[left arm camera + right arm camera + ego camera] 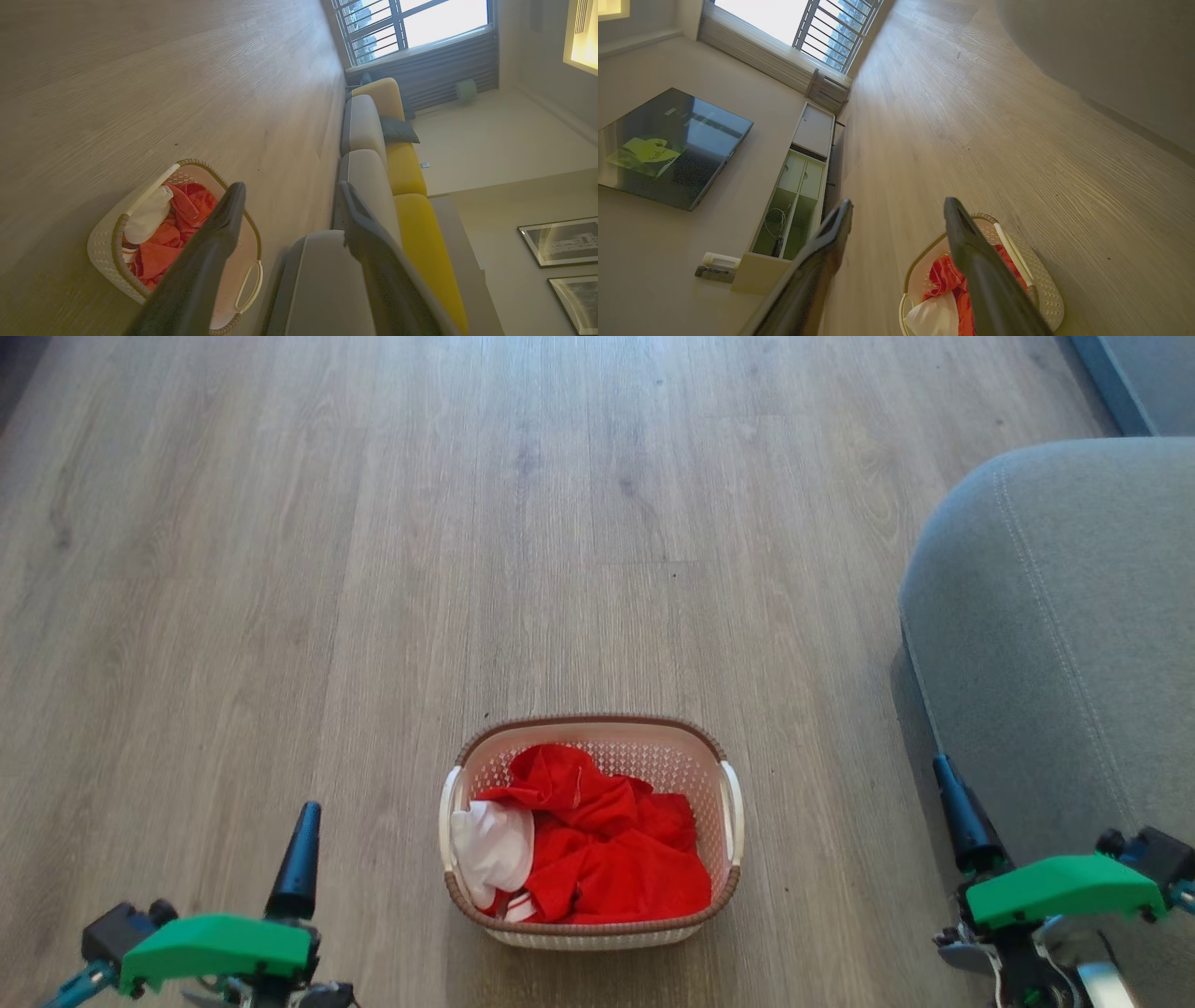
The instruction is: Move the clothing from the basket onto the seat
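Observation:
The cream basket (733, 821) with a brown rim stands on the wood floor at bottom centre, holding the bright red clothing (616, 845) with a white sleeve at its left. The grey seat (1064, 644) fills the right side. My left gripper (301, 845) sits at the lower left, well left of the basket. My right gripper (962, 812) sits at the lower right, by the seat's left edge. Both stand open and empty in the wrist views, left gripper (289, 200), right gripper (896, 207). Those views also catch the basket (105, 254) (1045, 289) and clothing (161, 252) (943, 277).
Wood floor (467, 523) stretches ahead of the basket. A long grey and yellow sofa (402, 163) runs toward a window in the left wrist view. A low TV cabinet (798, 196) and a wall screen (668, 144) line the opposite wall.

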